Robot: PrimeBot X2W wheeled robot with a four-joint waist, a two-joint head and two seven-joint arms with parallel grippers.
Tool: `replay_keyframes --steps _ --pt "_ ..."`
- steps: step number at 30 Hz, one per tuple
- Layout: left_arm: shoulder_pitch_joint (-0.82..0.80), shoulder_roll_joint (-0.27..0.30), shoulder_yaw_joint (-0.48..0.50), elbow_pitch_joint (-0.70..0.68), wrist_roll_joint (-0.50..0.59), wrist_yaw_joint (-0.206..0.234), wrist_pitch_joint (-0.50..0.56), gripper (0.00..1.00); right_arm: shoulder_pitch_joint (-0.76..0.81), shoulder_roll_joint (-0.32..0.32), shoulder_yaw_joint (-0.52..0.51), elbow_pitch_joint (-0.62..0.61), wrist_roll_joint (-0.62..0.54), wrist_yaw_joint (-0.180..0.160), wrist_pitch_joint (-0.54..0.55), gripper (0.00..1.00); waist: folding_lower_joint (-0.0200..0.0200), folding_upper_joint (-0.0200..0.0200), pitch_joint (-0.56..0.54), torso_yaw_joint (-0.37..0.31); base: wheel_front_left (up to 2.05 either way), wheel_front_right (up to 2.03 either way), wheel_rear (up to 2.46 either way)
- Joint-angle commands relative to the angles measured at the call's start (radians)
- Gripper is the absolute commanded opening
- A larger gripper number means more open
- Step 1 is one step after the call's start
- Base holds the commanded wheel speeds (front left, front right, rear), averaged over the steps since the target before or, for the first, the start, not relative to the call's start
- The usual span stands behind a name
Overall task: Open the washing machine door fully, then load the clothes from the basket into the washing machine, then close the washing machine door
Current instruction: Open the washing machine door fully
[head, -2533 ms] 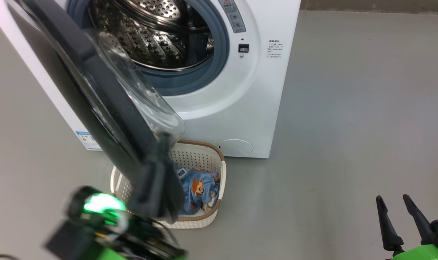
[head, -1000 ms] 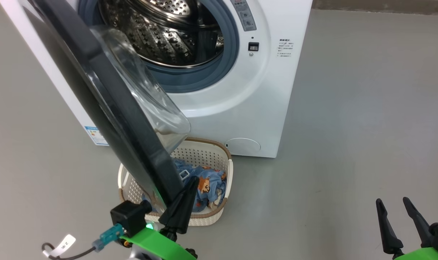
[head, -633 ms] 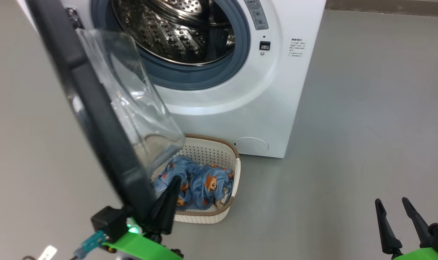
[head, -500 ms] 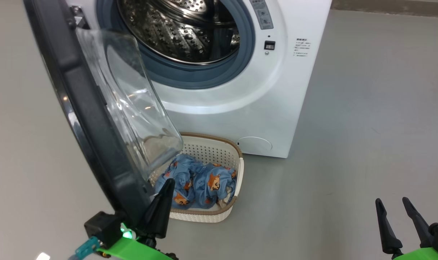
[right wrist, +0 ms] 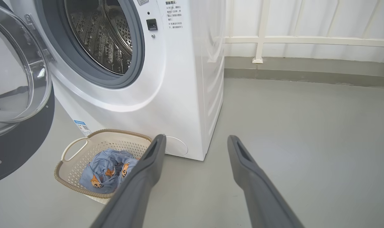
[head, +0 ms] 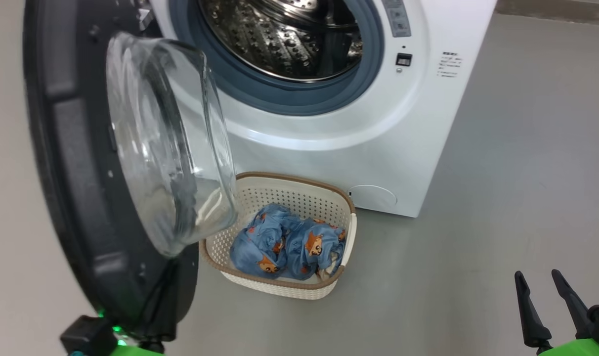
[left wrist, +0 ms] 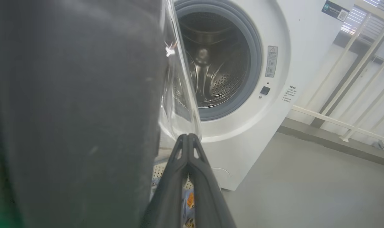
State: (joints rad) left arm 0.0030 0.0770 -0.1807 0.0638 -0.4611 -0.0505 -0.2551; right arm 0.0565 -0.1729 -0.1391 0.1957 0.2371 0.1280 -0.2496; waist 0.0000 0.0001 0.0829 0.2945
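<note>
The washing machine door [head: 72, 163] stands wide open, left gripper [left wrist: 188, 136] closed tip-to-tip beside its black rim, right gripper [right wrist: 194, 139] spread and empty, with clothes [head: 289, 242] bundled in the basket [head: 299, 195].

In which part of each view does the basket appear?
Head view: basket lower centre, before the washing machine.
Left wrist view: basket, a sliver at bottom centre, behind the left tool.
Right wrist view: basket lower left.
Shared landmark: the grey gasket.
</note>
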Motion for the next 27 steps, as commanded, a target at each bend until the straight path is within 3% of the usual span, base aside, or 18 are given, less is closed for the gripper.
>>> replay_keyframes --steps 1,19,27 --pt "-0.016 0.028 0.059 -0.025 0.001 0.016 -0.007 0.00 -0.011 -0.017 0.023 -0.025 -0.015 0.003 -0.012 1.00 0.0000 -0.0001 0.004 0.011 0.00 0.00 0.00" --pt "-0.055 0.119 0.291 0.062 -0.019 0.104 -0.007 0.00 -0.040 -0.022 0.043 -0.027 -0.018 0.003 -0.012 1.00 0.0000 -0.0001 0.045 0.015 0.00 0.00 0.00" --pt "-0.100 0.151 0.393 0.117 -0.019 0.106 -0.007 0.00 -0.051 -0.019 0.043 -0.032 -0.020 0.003 -0.012 1.00 0.0000 -0.0001 0.071 0.005 0.00 0.00 0.00"
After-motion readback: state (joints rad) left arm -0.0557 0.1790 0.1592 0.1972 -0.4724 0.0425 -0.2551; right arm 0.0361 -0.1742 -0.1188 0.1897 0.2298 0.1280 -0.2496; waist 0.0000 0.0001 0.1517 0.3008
